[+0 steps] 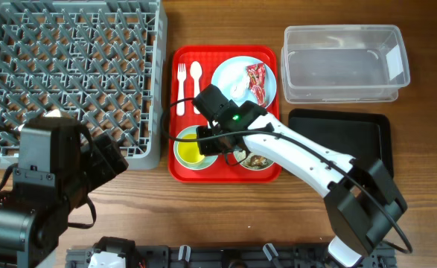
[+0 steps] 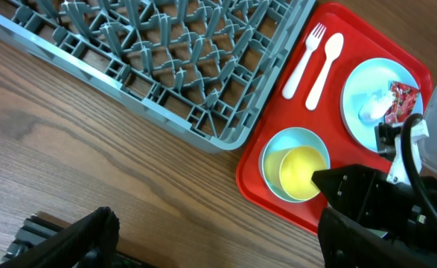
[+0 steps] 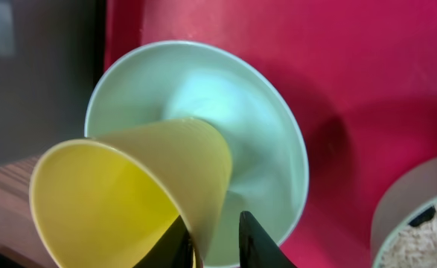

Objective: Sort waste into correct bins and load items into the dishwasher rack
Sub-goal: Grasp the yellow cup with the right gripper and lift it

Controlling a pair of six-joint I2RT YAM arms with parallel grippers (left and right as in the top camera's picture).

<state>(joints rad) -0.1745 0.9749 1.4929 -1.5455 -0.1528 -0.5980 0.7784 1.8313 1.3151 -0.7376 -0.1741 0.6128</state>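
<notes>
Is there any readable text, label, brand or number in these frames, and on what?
None can be read.
The red snack wrapper on the pale-blue plate seems to carry print, but it is too small and blurred in both the overhead and left wrist views.
Nothing else in view shows lettering.

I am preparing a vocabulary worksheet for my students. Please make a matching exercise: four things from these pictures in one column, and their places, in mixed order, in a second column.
Things
1. yellow cup
2. red wrapper
3. white fork
4. clear tub

Places
A. on the plate
B. on the table, next to the black tray
C. in the bowl
D. on the red tray, beside the spoon

Pairs: 1-C, 2-A, 3-D, 4-B
</notes>
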